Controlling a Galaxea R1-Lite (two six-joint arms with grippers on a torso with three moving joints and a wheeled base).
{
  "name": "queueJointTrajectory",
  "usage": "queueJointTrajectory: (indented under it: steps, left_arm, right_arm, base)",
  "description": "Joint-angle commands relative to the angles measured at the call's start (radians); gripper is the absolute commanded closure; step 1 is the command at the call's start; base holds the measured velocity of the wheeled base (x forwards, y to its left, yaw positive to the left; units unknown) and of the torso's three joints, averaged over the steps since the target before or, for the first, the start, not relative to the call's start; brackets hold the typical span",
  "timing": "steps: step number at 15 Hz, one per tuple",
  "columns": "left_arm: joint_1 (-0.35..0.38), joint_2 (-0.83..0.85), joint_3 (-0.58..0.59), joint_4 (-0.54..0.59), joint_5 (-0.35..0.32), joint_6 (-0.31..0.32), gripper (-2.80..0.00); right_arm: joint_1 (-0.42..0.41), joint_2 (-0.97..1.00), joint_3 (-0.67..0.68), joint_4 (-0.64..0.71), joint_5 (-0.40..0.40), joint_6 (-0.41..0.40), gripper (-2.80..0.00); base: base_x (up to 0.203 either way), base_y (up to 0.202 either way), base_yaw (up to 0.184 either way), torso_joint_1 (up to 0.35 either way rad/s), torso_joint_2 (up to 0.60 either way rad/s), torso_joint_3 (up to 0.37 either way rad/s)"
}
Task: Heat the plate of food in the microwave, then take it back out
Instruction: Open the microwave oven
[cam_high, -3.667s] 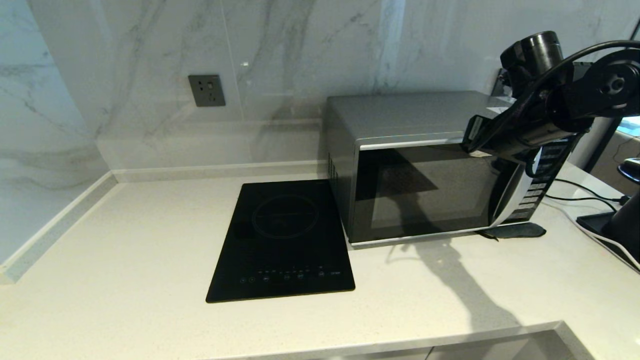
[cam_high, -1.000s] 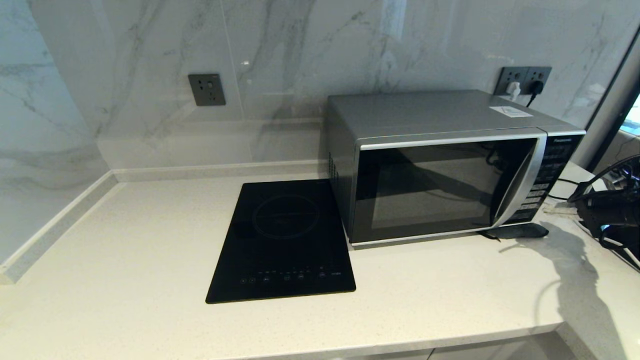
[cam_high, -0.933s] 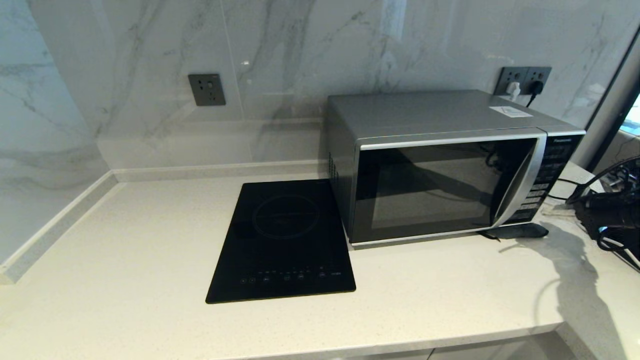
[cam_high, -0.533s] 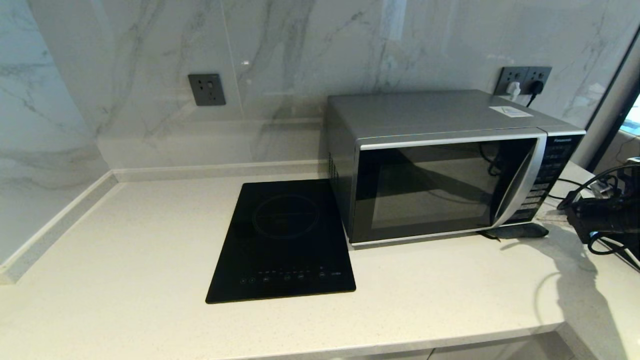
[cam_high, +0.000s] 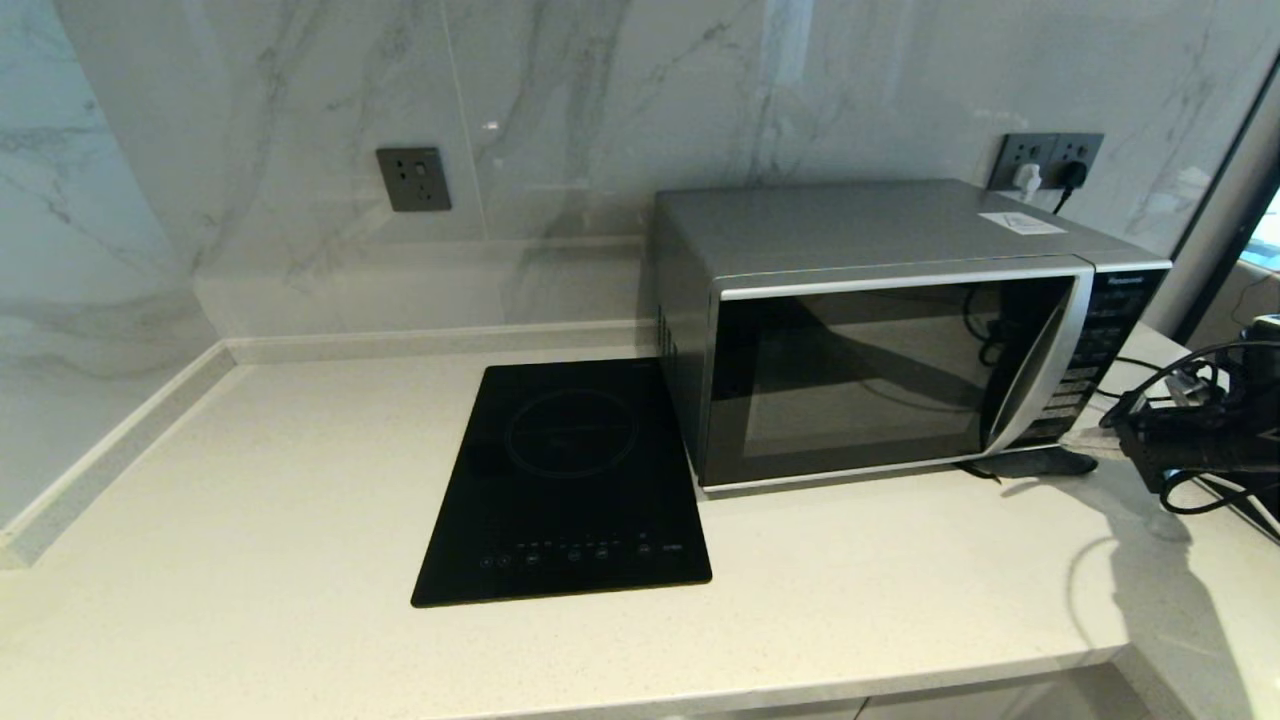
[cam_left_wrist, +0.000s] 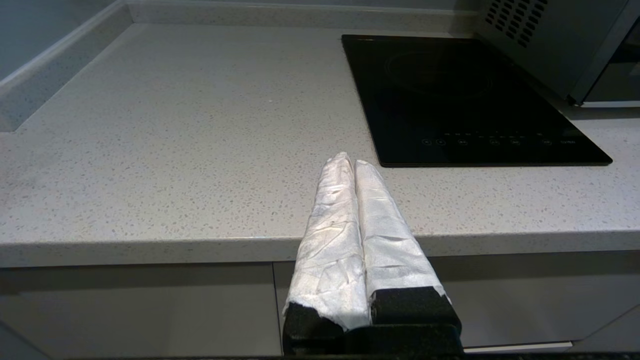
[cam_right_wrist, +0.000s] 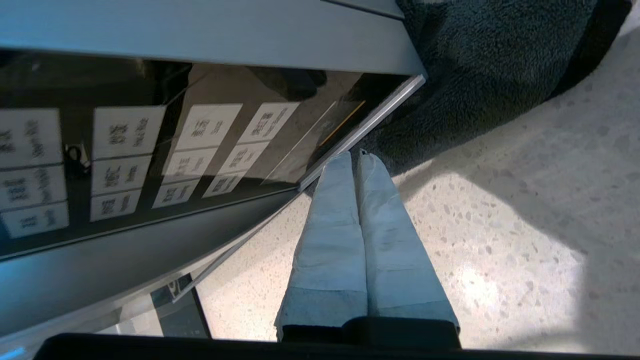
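The silver-grey microwave (cam_high: 900, 340) stands at the back right of the counter with its dark glass door closed. The plate of food is out of view. My right gripper (cam_high: 1085, 438) is low over the counter, just right of the microwave's lower front corner. In the right wrist view its white-wrapped fingers (cam_right_wrist: 325, 225) are pressed together with nothing between them, tips (cam_right_wrist: 355, 156) right at the bottom corner of the button panel (cam_right_wrist: 125, 160). My left gripper (cam_left_wrist: 350, 161) is shut and empty, parked at the counter's front edge.
A dark cloth (cam_high: 1030, 462) lies under the microwave's front right corner. A flat black cooktop (cam_high: 565, 480) is set in the counter left of the microwave. Cables (cam_high: 1150, 375) and a black stand lie at the far right. Wall sockets (cam_high: 1045, 160) sit behind the microwave.
My right arm has come down from in front of the microwave's upper right and now reaches in from the right edge, sliding left toward the lower front corner. The microwave door has stayed closed.
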Motion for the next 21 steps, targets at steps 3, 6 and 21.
queueJointTrajectory:
  steps: [3,6,21]
  left_arm:
    - [0.0,0.002,0.0,0.0,0.0,-0.001,0.0]
    - [0.0,0.002,0.0,0.0,0.0,-0.001,0.0]
    - [0.0,0.002,0.0,0.0,0.0,-0.001,0.0]
  right_arm:
    - [0.006,0.023,-0.018,0.001,0.007,0.003,0.0]
    - [0.01,0.03,-0.027,-0.001,0.011,0.003,0.0]
    - [0.042,0.05,-0.071,-0.036,0.014,0.005,0.0]
  base:
    - [0.0,0.0,0.0,0.0,0.0,0.0]
    - [0.0,0.0,0.0,0.0,0.0,0.0]
    - [0.0,0.0,0.0,0.0,0.0,0.0]
